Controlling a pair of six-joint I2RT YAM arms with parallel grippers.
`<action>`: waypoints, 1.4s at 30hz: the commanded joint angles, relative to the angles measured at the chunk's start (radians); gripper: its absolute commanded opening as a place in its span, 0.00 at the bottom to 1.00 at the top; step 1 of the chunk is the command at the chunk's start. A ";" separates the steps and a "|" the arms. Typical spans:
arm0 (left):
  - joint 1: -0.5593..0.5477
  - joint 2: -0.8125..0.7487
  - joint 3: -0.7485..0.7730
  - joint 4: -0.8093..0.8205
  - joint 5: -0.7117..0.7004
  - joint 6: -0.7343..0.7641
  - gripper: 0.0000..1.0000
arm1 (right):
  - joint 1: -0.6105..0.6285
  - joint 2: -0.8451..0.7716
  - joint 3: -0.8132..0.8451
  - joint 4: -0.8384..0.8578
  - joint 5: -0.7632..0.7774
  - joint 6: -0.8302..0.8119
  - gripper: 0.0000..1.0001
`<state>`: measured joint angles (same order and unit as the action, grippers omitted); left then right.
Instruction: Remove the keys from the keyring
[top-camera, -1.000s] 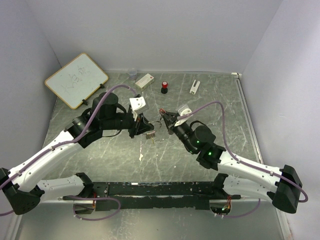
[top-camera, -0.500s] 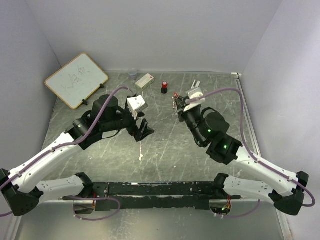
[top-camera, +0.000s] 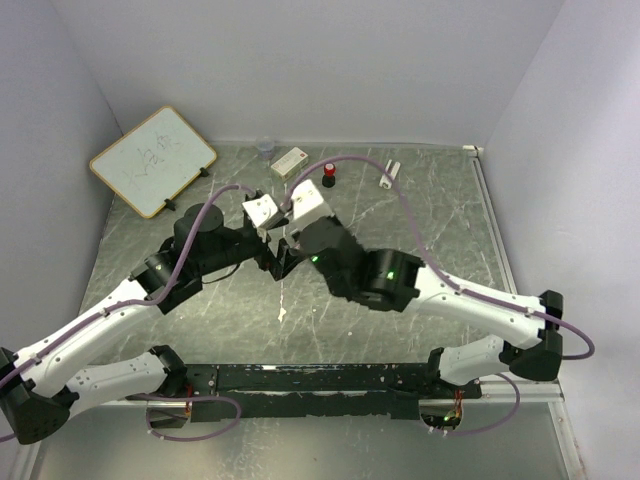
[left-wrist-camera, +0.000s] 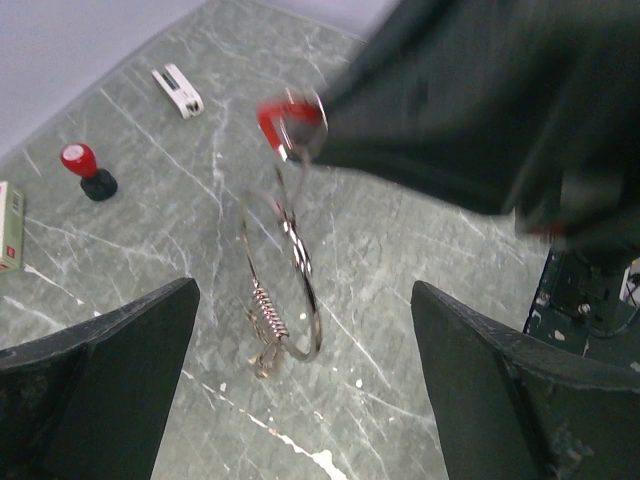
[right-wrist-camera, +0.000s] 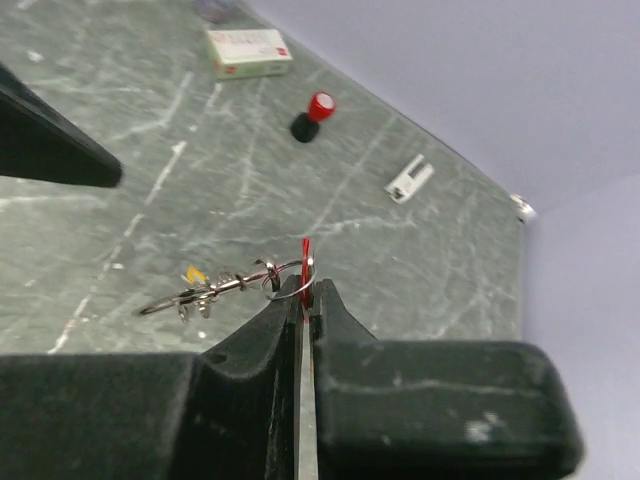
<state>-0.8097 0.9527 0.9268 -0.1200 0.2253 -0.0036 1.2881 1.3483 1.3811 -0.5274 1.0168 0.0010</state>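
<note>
My right gripper (right-wrist-camera: 305, 290) is shut on the red-headed key (right-wrist-camera: 305, 255), edge-on between its fingertips. The thin silver keyring (right-wrist-camera: 283, 281) hangs from that key and trails left with small silver keys and a yellowish-headed one (right-wrist-camera: 195, 273). In the left wrist view the red key (left-wrist-camera: 285, 118) is at the top under the dark right gripper, and the keyring (left-wrist-camera: 300, 290) dangles blurred above the table. My left gripper (left-wrist-camera: 304, 300) stands wide open, its fingers either side of the ring without touching it. Seen from above, the left gripper (top-camera: 284, 256) sits right under the right wrist.
A whiteboard (top-camera: 152, 160) leans at the back left. Along the back lie a clear cup (top-camera: 265, 148), a white box (top-camera: 289, 161), a red-topped black stamp (top-camera: 328, 176) and a small white clip (top-camera: 389, 174). A white fleck (top-camera: 283, 312) marks the table.
My left gripper opened and let go of the key bunch. The right arm lifted the keyring away to the back right, then swung left over the left gripper.
</note>
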 joint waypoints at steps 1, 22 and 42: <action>-0.005 -0.028 -0.037 0.107 -0.050 -0.027 0.95 | 0.041 0.012 0.034 -0.083 0.227 0.003 0.00; -0.006 -0.162 -0.383 0.716 0.144 -0.126 0.74 | 0.082 -0.084 -0.034 0.059 0.100 -0.024 0.00; -0.016 0.006 -0.468 1.190 0.140 -0.243 0.66 | 0.085 -0.065 -0.036 0.060 0.089 -0.012 0.00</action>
<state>-0.8131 0.9592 0.4717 0.9417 0.3702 -0.2298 1.3682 1.2774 1.3468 -0.4908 1.1027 -0.0181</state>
